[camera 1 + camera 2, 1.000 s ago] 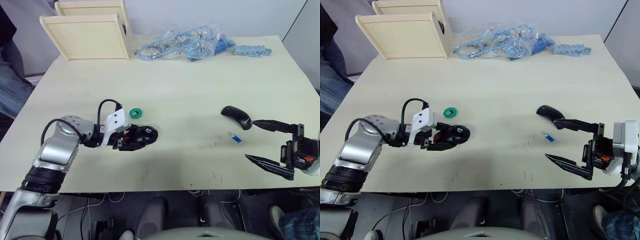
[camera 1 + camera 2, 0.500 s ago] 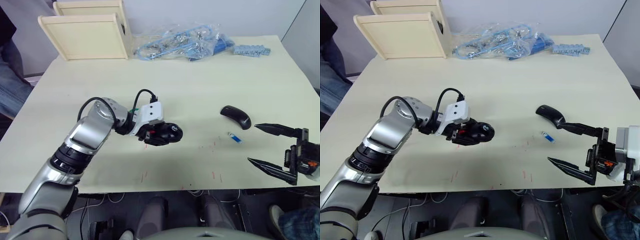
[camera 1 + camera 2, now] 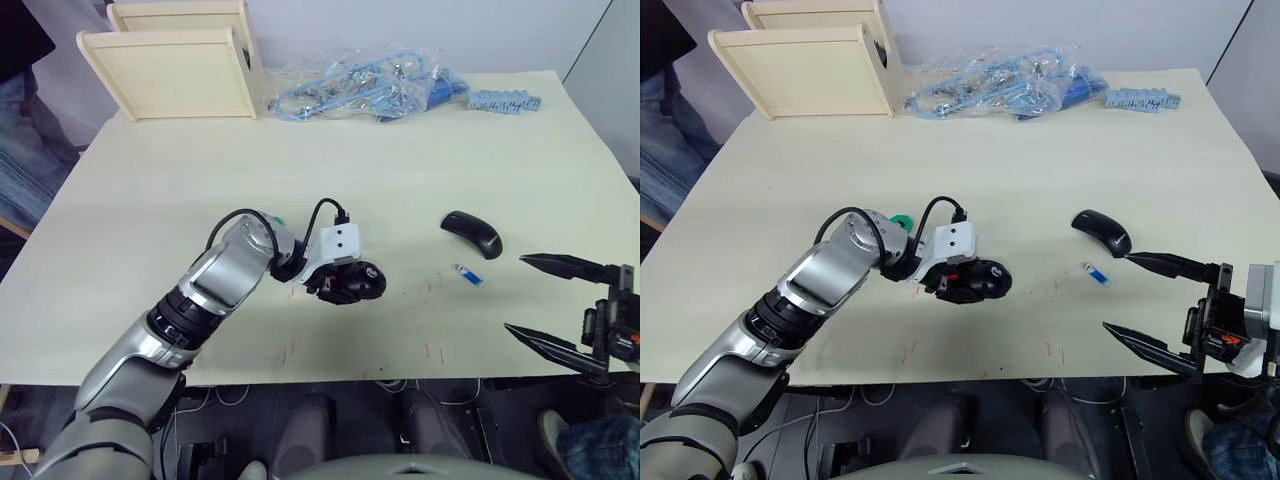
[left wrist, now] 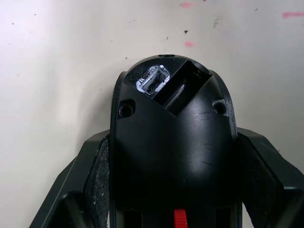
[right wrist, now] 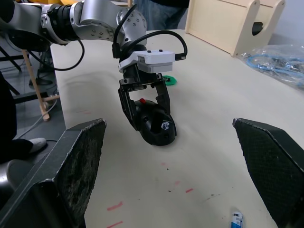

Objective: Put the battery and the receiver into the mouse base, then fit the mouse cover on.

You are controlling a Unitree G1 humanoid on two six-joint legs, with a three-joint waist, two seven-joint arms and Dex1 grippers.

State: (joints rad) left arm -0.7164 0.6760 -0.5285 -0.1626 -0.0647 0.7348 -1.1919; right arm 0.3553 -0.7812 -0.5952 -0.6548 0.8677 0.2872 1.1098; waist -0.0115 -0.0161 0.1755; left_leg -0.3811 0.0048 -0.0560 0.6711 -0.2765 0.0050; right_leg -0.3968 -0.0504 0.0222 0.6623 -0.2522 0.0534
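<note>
Near the middle of the table (image 3: 150,180), just toward the front edge from the small green ring (image 3: 900,221), your left gripper (image 3: 345,285) pinches the mouse base (image 3: 357,283) by its two long sides, one finger on each flank. The right-wrist view shows the base held just above the tabletop between those fingers.

Judging by how things lie, you are early in the job. The battery bay in the base looks empty in the left-wrist view, though something silvery sits in the small slot beside it; whether that is the receiver seated or only a metal contact, you cannot tell. The battery (image 3: 468,275) lies loose on the table, well to the right of the base. The mouse cover (image 3: 473,233) lies just behind the battery, also untouched. So loading the battery and fitting the cover are both left to do.

The base is held with its long axis roughly across the table, left to right, in line with the left gripper's fingers. Its open bay end points away from the gripper, toward the battery and cover. The battery's long axis runs on a diagonal, its white end nearer the base and its blue end toward the front right.

Your right gripper (image 3: 562,310) hangs over the front right edge of the table, jaws spread wide and holding nothing, with the battery a little way ahead of its tips.
</note>
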